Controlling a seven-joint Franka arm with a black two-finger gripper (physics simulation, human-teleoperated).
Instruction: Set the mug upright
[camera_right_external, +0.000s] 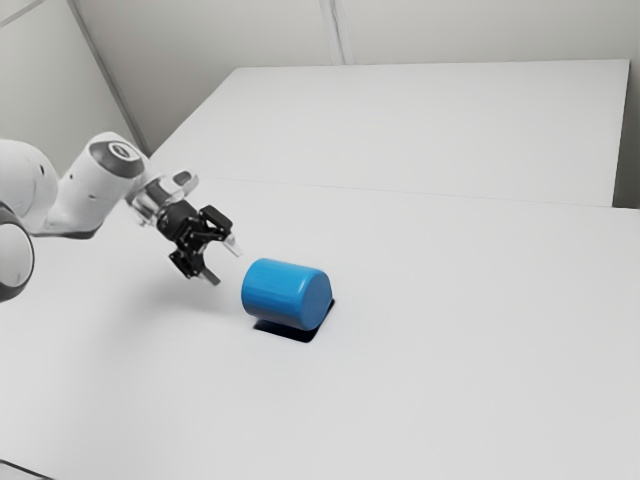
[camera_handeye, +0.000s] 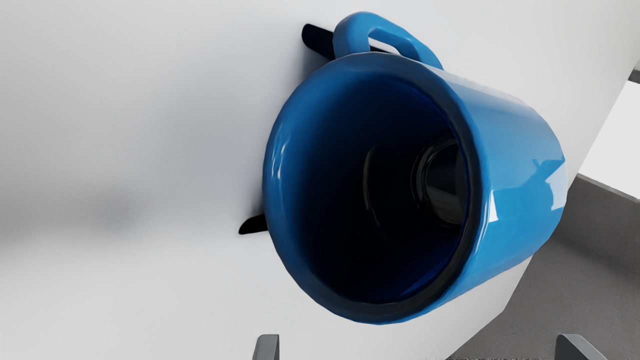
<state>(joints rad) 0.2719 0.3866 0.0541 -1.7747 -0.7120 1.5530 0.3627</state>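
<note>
My gripper (camera_right_external: 226, 262) stands open in the exterior view, to the left of the blue mug (camera_right_external: 285, 293), with a gap between them. The mug lies on its side on a small black patch, its closed base turned toward the exterior view's right. In the wrist view the mug (camera_handeye: 520, 175) has its open mouth facing my hand, and its handle (camera_handeye: 350, 37) sticks out at one side near the table. The fingertips of my gripper (camera_handeye: 417, 347) are wide apart with nothing between them.
A white table (camera_right_external: 450, 400) carries the mug. The black patch (camera_right_external: 290, 331) is under the mug. Pale walls (camera_right_external: 480, 30) rise behind the table, and a thin dark line (camera_right_external: 25, 468) runs at the exterior view's lower left corner.
</note>
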